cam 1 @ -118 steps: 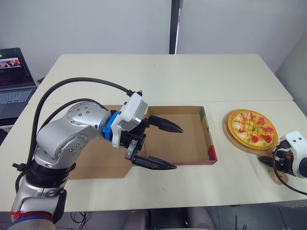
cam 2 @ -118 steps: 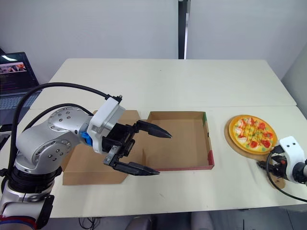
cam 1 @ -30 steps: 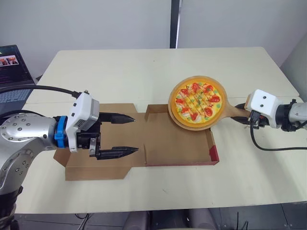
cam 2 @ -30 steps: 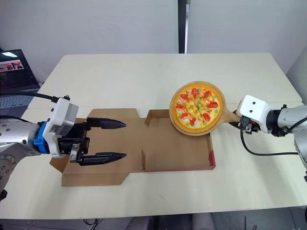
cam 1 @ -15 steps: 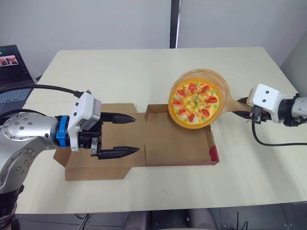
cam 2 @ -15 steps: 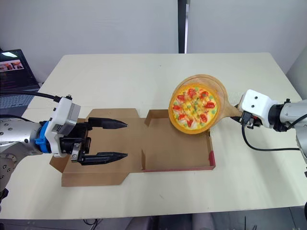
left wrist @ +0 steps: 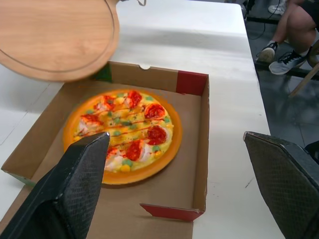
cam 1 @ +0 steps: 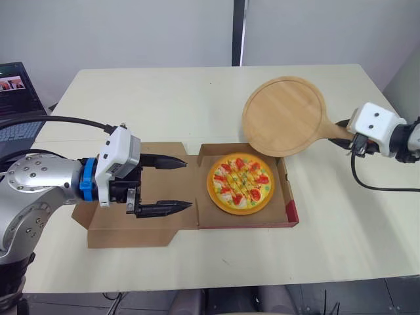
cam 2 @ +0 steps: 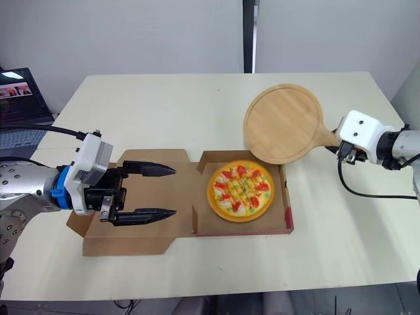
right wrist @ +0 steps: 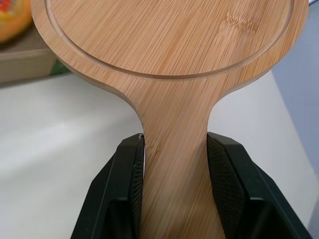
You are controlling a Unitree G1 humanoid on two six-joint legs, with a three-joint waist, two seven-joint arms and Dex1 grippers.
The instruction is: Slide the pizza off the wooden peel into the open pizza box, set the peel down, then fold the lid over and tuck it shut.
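Pizza's off the board now: half a second back it was riding the tilted wooden peel (cam 1: pixel 285 117), and now the pizza (cam 1: pixel 241 184) lies flat in the tray of the pizza box (cam 1: pixel 287 190), well inside the walls. Your right hand (right wrist: pixel 175 142) is clamped on the peel's narrow handle, holding the bare board tilted in the air over the box's far right corner. That peel looks stiff and light, so the handle grip should do for setting it down. Your left hand (cam 1: pixel 187 184) hovers empty over the flat-lying lid (cam 1: pixel 131 230), fingers spread wide. The lid is thin cardboard and will likely flex and crease, so take it by its outer free edge, not the hinge. The pale counter (cam 1: pixel 197 111) looks smooth, so expect the box to skate if you push it sideways; there's open surface right of the box for the peel. A laptop (cam 1: pixel 16 98) sits off the far left, and a seated person's legs (left wrist: pixel 299 25) are beyond the counter's end.
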